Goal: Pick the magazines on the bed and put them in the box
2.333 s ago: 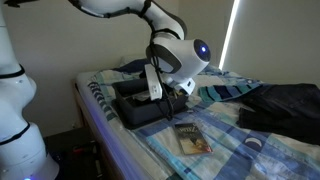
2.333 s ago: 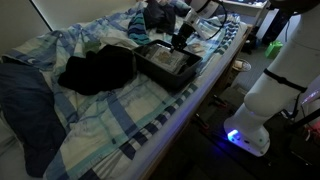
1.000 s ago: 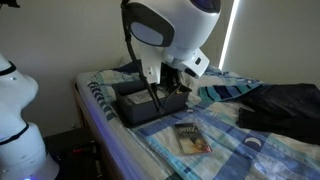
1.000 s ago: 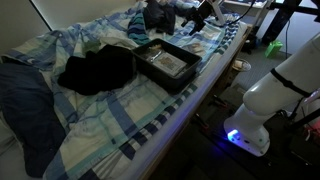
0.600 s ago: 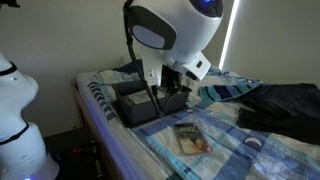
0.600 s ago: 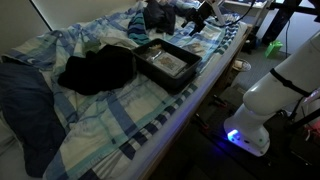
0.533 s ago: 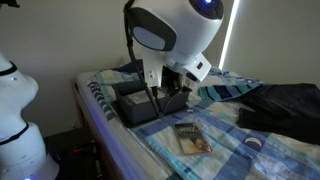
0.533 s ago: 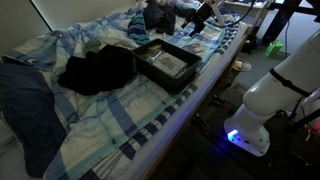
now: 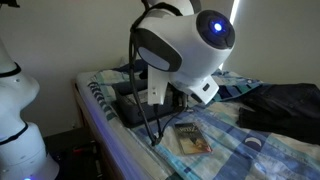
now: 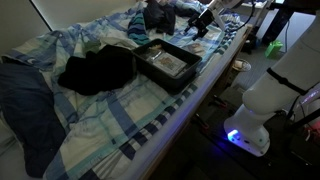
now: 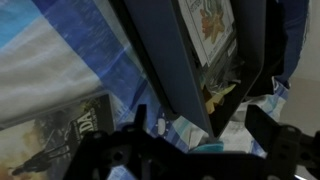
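Observation:
A small magazine [image 9: 193, 138] with a tan pictured cover lies flat on the checked bed [image 9: 232, 142], just in front of the dark shallow box [image 9: 128, 106]. The wrist view has that magazine [image 11: 50, 135] at the lower left, beside the box's outer wall [image 11: 165, 70]. Inside the box [image 10: 165, 62] lies a flat printed sheet or magazine [image 11: 210, 25] with an orange picture. My gripper [image 10: 200, 27] hangs open above the bed past the box's end. Nothing is between the gripper [image 11: 200, 135] fingers. In an exterior view the arm's wrist [image 9: 185, 55] hides the gripper.
A dark bulky bundle of cloth [image 10: 95, 70] lies beside the box, and dark fabric [image 9: 285, 105] covers the bed's far side. The striped bed edge [image 9: 100, 100] drops to the floor. A white robot base [image 10: 256, 141] stands beside the bed.
The arm has swung away from above the box toward the small magazine, and its wrist now fills more of the exterior view. The jaws have opened wider.

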`<state>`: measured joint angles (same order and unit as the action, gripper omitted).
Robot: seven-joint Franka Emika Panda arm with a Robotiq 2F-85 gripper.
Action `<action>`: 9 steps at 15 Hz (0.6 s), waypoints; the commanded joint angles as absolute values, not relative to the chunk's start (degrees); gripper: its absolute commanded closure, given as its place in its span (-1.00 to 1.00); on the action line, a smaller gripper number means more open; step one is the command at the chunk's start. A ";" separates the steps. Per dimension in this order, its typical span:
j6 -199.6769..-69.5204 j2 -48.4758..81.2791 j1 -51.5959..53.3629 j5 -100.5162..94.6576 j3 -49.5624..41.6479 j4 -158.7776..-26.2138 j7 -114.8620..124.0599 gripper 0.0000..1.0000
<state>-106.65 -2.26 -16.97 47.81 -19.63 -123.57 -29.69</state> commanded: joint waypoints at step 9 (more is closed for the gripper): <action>-107.73 2.92 -22.21 42.29 -22.40 -122.24 -29.03 -1.00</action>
<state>-106.74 2.30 -20.93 43.70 -21.81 -122.41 -29.84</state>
